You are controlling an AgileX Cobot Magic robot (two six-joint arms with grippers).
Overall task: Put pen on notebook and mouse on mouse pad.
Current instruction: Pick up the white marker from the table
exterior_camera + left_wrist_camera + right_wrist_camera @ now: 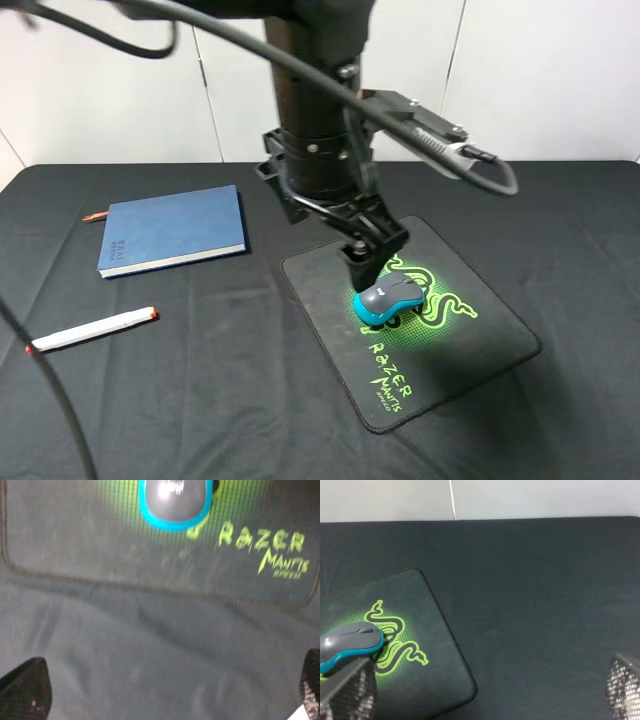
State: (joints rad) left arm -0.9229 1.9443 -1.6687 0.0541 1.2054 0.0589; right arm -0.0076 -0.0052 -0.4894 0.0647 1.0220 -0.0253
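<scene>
The grey and teal mouse point(390, 300) rests on the green snake logo of the black mouse pad point(470, 350). My left gripper point(375, 255) hangs open above the cloth to the left of the mouse pad, holding nothing. In the left wrist view the mouse point(175, 500) lies on the pad point(100, 545) well ahead of the gripper point(170, 695). The white pen point(92, 329) lies on the cloth at front left, apart from the dark blue notebook point(172, 230). My right gripper point(485, 700) is open and empty, with the mouse point(350, 640) off to one side on the pad point(430, 645); the high view does not show it.
A black cloth point(560, 230) covers the whole table. A reddish ribbon end point(95, 216) sticks out at the notebook's far left corner. A dark cable point(50, 390) hangs across the front left. A white wall stands behind the table.
</scene>
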